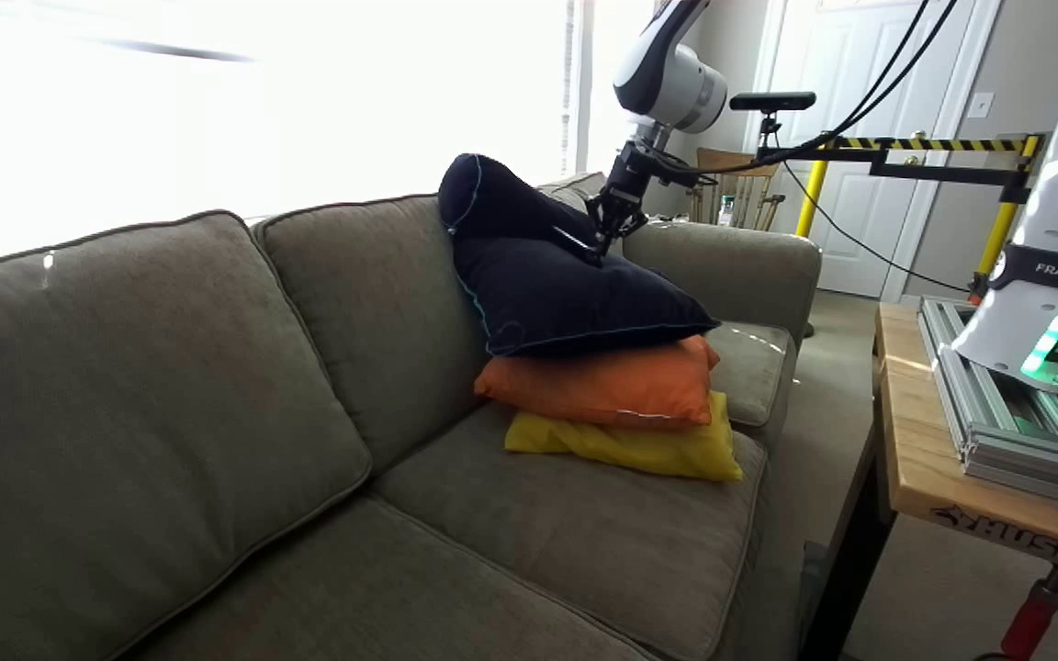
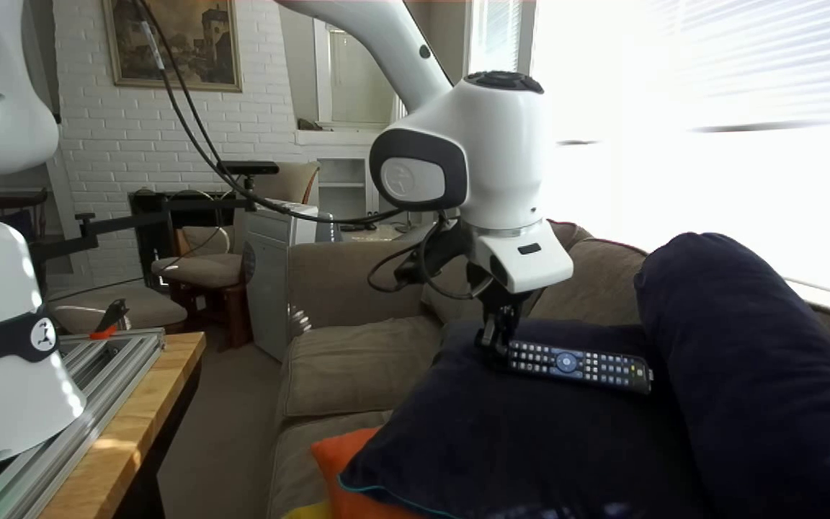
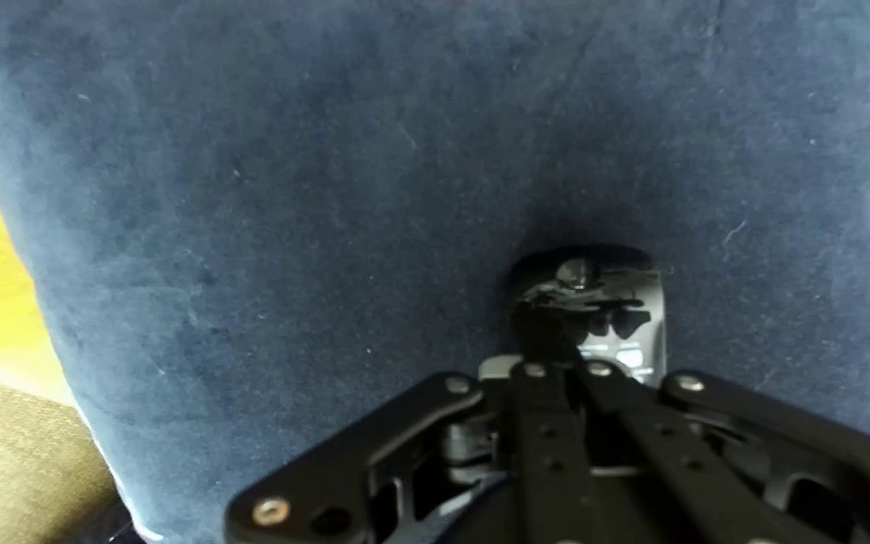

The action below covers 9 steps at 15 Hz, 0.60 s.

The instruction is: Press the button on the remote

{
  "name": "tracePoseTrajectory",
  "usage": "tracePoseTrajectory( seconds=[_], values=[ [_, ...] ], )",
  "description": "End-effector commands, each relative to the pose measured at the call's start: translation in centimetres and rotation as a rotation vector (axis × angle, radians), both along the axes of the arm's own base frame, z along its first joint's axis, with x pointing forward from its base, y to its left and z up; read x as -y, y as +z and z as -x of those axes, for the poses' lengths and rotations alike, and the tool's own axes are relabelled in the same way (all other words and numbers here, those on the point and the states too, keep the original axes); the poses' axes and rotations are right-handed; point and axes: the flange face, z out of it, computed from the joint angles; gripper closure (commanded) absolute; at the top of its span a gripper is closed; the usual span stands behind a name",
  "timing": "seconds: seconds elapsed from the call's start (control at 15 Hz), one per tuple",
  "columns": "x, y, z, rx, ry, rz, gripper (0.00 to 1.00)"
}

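The tool [image 3: 567,368] is showing nearest of all in the wrist view, and its two fingers [image 3: 539,431] are sitting close together. Just under the tool, the remote [image 2: 579,365] is lying with its buttons [image 2: 566,362] facing up. In an exterior view the tool is pointing down at one end of it, and the rest is sticking out past the tool. The tool is hiding that spot, so I can't tell if it is touching a button. A blue pillow [image 2: 530,440] is holding up the remote below the tool. On the remote's far side from the tool, a puffy blue part [image 2: 732,360] is rising; I can't tell if it is the same pillow. Farther below the tool, an orange pillow [image 1: 607,381] is lying under the blue one, and a yellow pillow [image 1: 625,447] is lying under the orange one. The surface [image 1: 529,532], a sofa, is carrying the whole pile. Above the tool, the white arm [image 2: 505,151] is showing in both exterior views.
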Motion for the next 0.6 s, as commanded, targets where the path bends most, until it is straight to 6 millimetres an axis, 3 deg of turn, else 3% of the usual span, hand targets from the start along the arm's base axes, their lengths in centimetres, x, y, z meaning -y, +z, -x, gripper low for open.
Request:
tracePoseTrajectory(
  seconds=[0.0,0.53],
  values=[
    [0.10,-1.10,-0.25,0.014,-0.018,-0.012,1.00],
    [0.23,-1.52,-0.23,0.013,-0.023,-0.008,1.00]
  ],
)
